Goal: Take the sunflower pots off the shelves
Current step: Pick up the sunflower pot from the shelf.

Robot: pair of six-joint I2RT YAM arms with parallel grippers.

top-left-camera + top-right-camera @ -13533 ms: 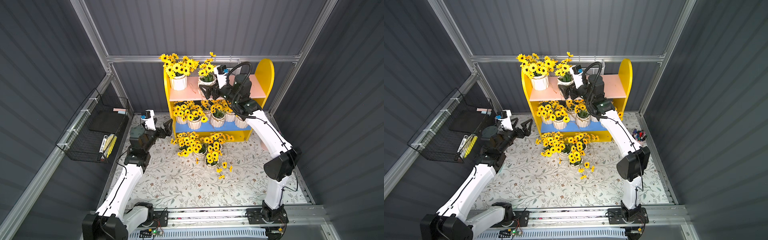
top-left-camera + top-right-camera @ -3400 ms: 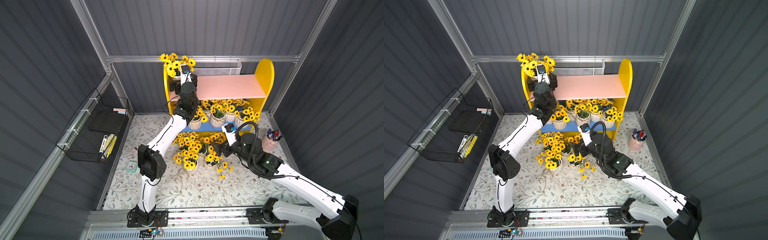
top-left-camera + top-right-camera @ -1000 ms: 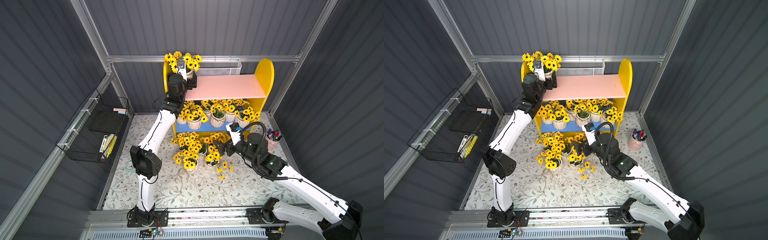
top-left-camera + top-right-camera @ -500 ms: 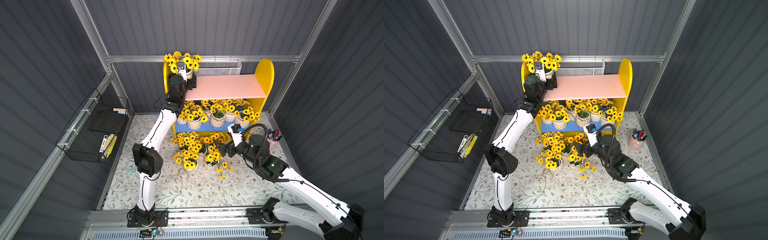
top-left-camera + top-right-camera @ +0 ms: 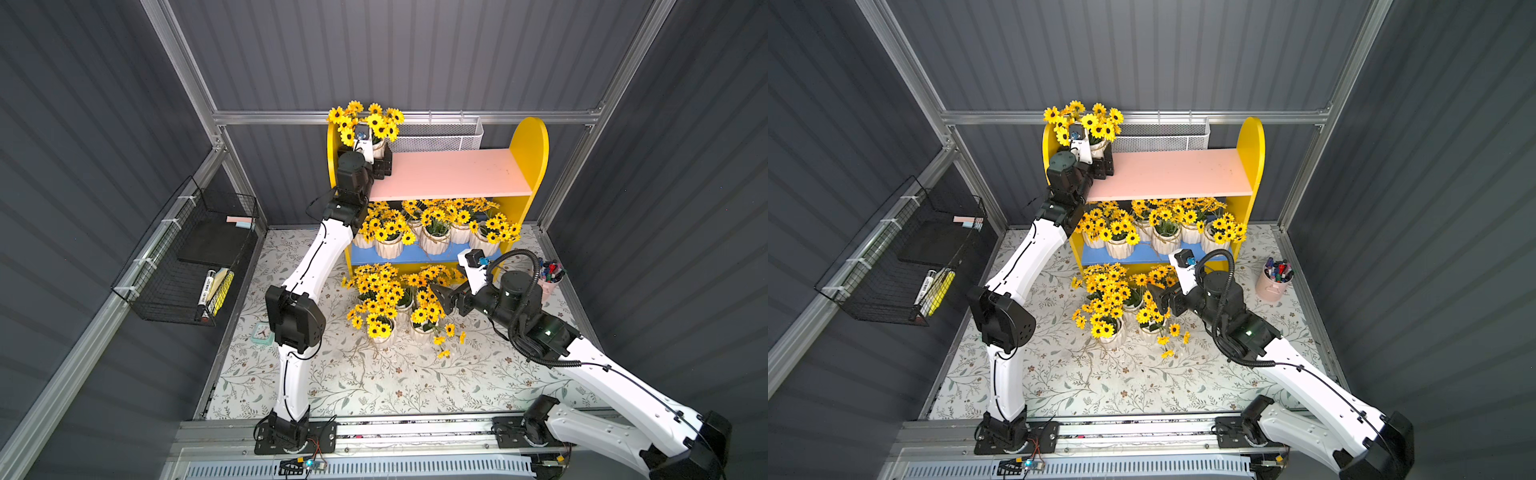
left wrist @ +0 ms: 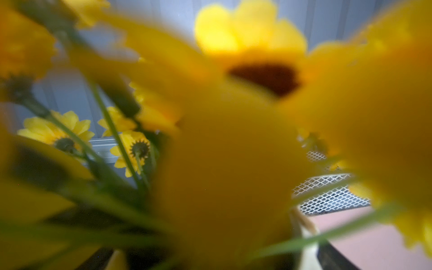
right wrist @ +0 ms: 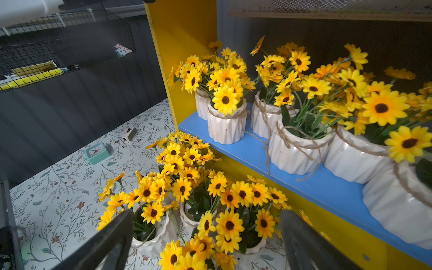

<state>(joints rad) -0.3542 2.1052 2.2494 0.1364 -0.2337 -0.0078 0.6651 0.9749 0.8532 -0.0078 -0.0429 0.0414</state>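
Note:
The shelves have yellow side panels (image 5: 530,141), a pink upper board (image 5: 453,174) and a blue lower board (image 7: 315,184). At the upper board's left end my left gripper (image 5: 380,157) is shut on one sunflower pot (image 5: 376,146). That pot's blurred flowers (image 6: 257,70) fill the left wrist view and hide the jaws. Several sunflower pots (image 5: 434,239) stand in a row on the lower board. Several more (image 5: 382,332) stand on the floor in front. My right gripper (image 7: 205,236) hangs open above the floor pots, holding nothing.
A white mesh basket (image 5: 436,139) sits behind the upper board. A black wire basket (image 5: 187,257) hangs on the left wall. A pink cup of pens (image 5: 548,282) stands right of the shelves, and a teal clock (image 5: 262,332) lies at the left. Loose flowers (image 5: 442,353) lie on the mat.
The left gripper has moved up and across to the pot on the upper board. The right gripper has moved down from the upper board and remains open.

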